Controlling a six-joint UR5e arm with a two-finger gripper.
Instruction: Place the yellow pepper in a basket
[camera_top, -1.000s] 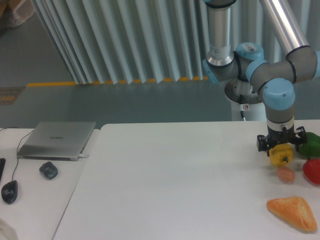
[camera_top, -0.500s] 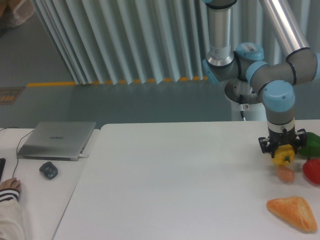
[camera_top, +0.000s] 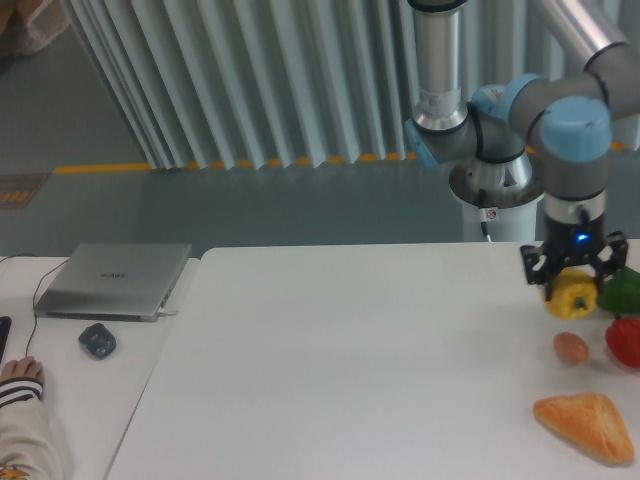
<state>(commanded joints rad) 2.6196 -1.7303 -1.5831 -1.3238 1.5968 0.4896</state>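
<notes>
The yellow pepper (camera_top: 572, 297) hangs a little above the white table at the right side, with my gripper (camera_top: 573, 283) shut on its top. It is lifted clear of the surface. Just right of it sit the green pepper (camera_top: 625, 291) and, nearer the front, the red pepper (camera_top: 625, 341). No basket shows in this view.
A small brownish egg-like item (camera_top: 571, 347) lies under and in front of the lifted pepper. A triangular pastry (camera_top: 588, 425) rests at the front right. On the left desk are a closed laptop (camera_top: 115, 280), a dark mouse (camera_top: 97, 341) and a person's hand (camera_top: 20, 378).
My gripper has risen with the yellow pepper, lifting it off the table and slightly right. A person's hand and sleeve came in at the bottom left, covering the black mouse.
</notes>
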